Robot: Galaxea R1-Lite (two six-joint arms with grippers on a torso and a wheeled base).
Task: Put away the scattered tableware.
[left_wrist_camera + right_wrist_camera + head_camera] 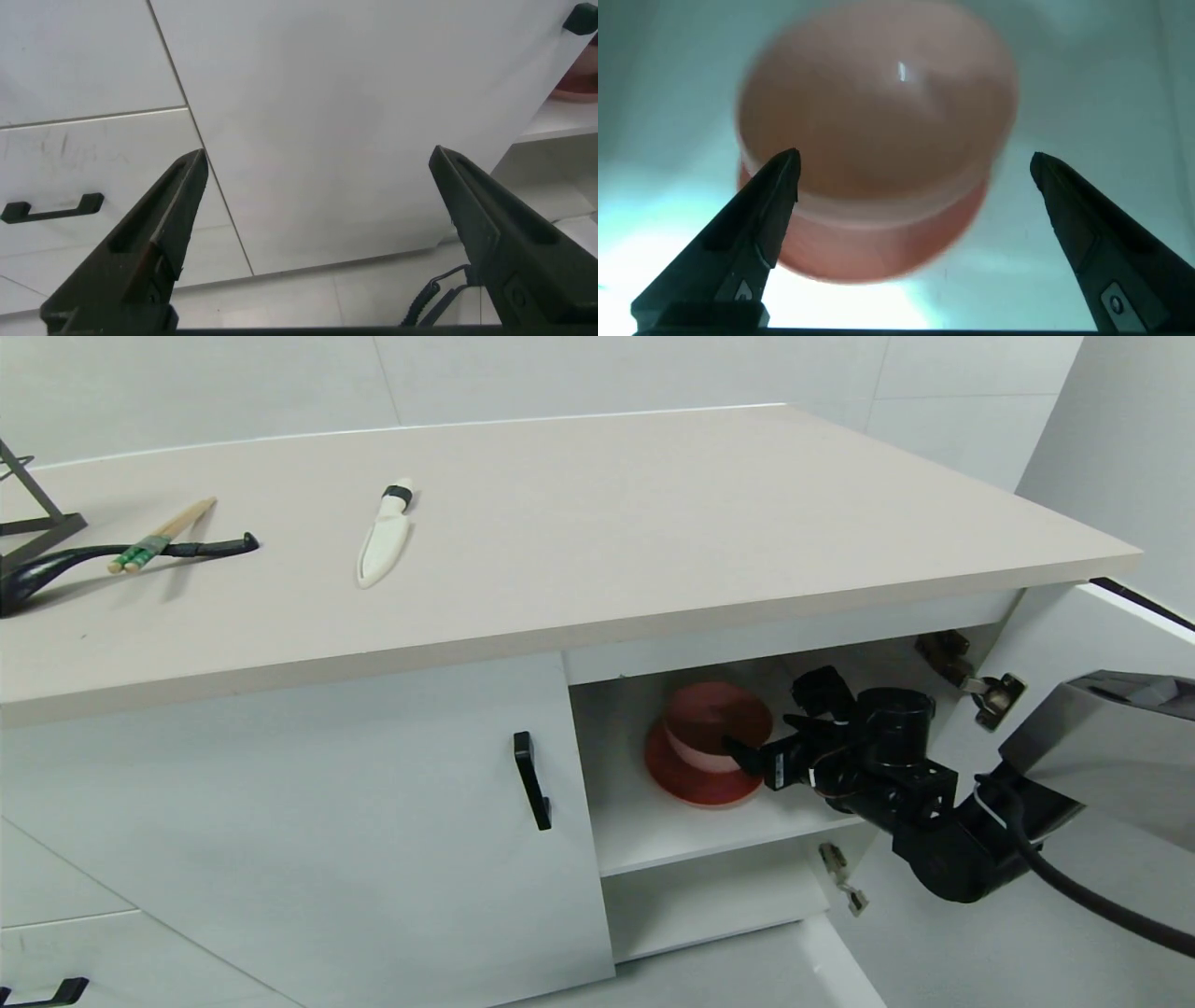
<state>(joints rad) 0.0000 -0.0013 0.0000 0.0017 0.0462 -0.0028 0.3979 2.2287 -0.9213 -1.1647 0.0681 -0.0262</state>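
A pink bowl (714, 728) sits on a red plate (700, 786) on the upper shelf of the open cabinet. My right gripper (747, 756) is inside the cabinet, right at the bowl's near side. In the right wrist view the right gripper (910, 177) is open and the bowl (878, 121) lies just beyond its fingertips, over the plate (878, 257). On the countertop (653, 523) lie wooden chopsticks (161, 535), a black ladle (112, 558) and a white sheathed knife (385, 534). My left gripper (318, 177) hangs open and empty, low in front of the closed door.
The left cabinet door (327, 821) is closed, with a black handle (532, 793). The right door (1102, 644) stands swung open beside my right arm. A black rack (28, 513) stands at the counter's far left. A drawer handle (51, 207) shows low on the left.
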